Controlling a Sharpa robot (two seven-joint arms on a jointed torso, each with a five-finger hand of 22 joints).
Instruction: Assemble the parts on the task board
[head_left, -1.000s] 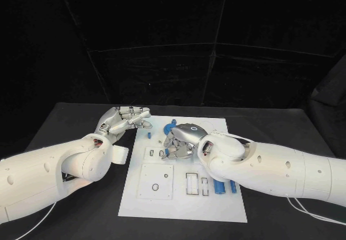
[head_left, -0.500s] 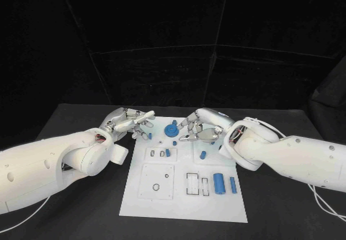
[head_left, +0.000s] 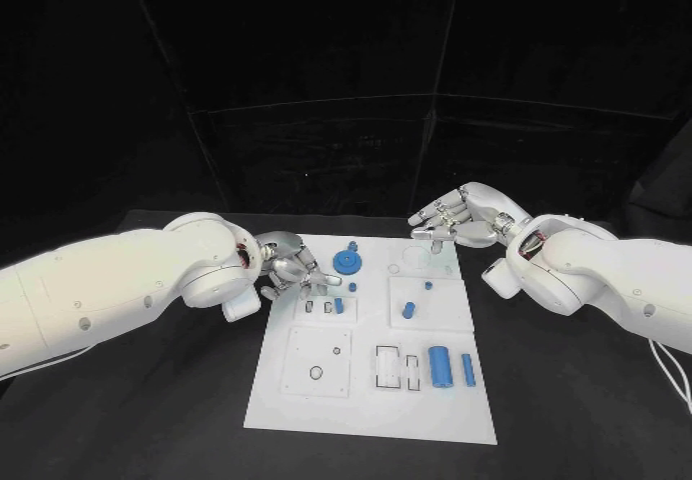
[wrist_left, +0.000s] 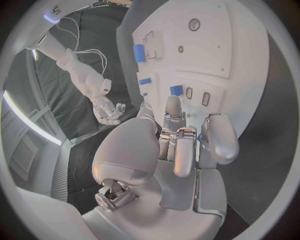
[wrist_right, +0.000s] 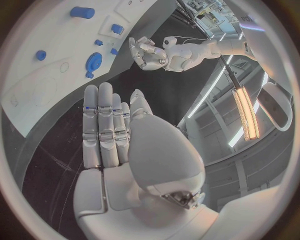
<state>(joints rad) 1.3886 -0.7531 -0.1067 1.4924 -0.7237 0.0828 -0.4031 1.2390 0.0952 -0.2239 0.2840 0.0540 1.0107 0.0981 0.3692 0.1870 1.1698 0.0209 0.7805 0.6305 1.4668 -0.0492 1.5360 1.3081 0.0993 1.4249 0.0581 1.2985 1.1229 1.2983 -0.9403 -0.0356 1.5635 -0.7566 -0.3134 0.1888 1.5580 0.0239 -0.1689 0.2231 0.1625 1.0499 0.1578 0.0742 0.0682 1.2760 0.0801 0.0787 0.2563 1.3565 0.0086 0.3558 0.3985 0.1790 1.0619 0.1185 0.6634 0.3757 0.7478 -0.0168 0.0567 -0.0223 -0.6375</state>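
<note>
A: Board (head_left: 368, 400)?
B: White, flat on the tabletop (head_left: 159, 400). Blue parts: gear (head_left: 346, 262) near the far edge, large cylinder (head_left: 440, 366) and slim cylinder (head_left: 466, 370) lying beside near slots.
A: Handling?
B: Probably rigid, light, smooth; pinch cylinders across the middle.
A: Hands?
B: Left robot hand (head_left: 293, 268) curled over the board's left edge, contents unclear. Right robot hand (head_left: 459, 220) off the far corner, fingers extended, holding nothing.

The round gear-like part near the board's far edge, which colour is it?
Blue gear-like part, clearest in the head view.
</note>
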